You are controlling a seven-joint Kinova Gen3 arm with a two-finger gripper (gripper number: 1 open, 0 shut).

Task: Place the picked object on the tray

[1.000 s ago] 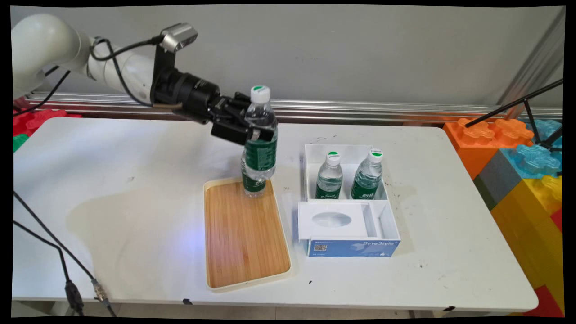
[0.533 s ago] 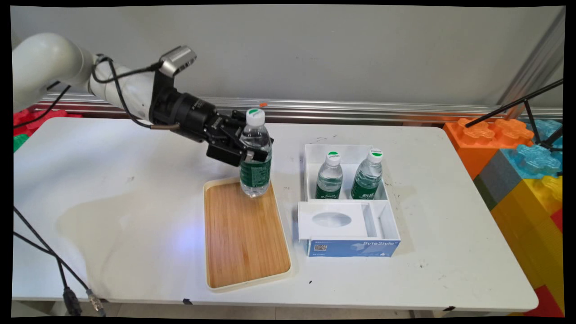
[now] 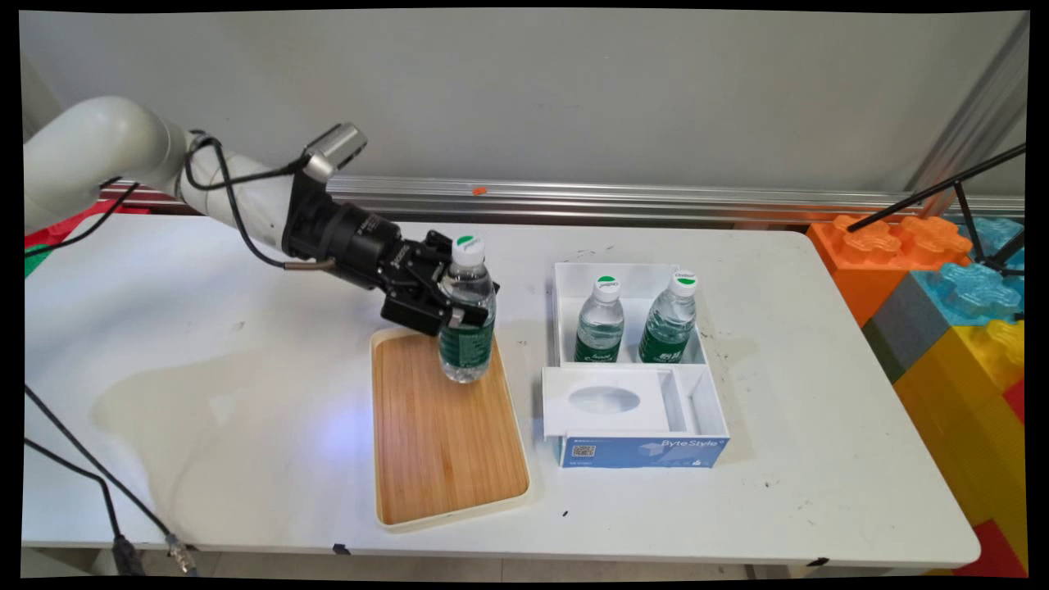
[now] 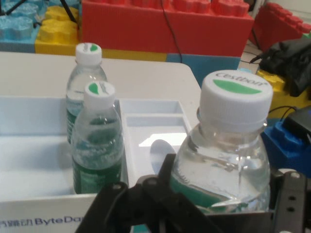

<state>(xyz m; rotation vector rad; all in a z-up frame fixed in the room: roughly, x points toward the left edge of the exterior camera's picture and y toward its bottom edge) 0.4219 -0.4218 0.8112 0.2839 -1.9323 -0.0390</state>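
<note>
My gripper point(image 3: 459, 313) is shut on a clear water bottle point(image 3: 467, 328) with a green label and a white cap, held upright by its upper body. The bottle's base is at the far right part of a wooden tray point(image 3: 442, 442); I cannot tell whether it touches the wood. In the hand view the held bottle point(image 4: 233, 160) fills the lower right between the fingers of the gripper point(image 4: 223, 206). To the right stands a white box point(image 3: 639, 270) with two more bottles point(image 3: 598, 324) point(image 3: 670, 319) upright in its far compartment. The hand view also shows the same two bottles point(image 4: 95, 141) point(image 4: 85, 77).
Large toy bricks point(image 3: 942, 270) are stacked off the table's right end, with a black stand leg point(image 3: 934, 192) above them. A metal rail point(image 3: 656, 197) runs along the wall. Black cables point(image 3: 82, 459) hang across the front left. A faint stain point(image 3: 188, 385) marks the table left of the tray.
The arm has come down and slightly toward the near side with the bottle in its grip, bringing the bottle from well above the tray down onto or just over it.
</note>
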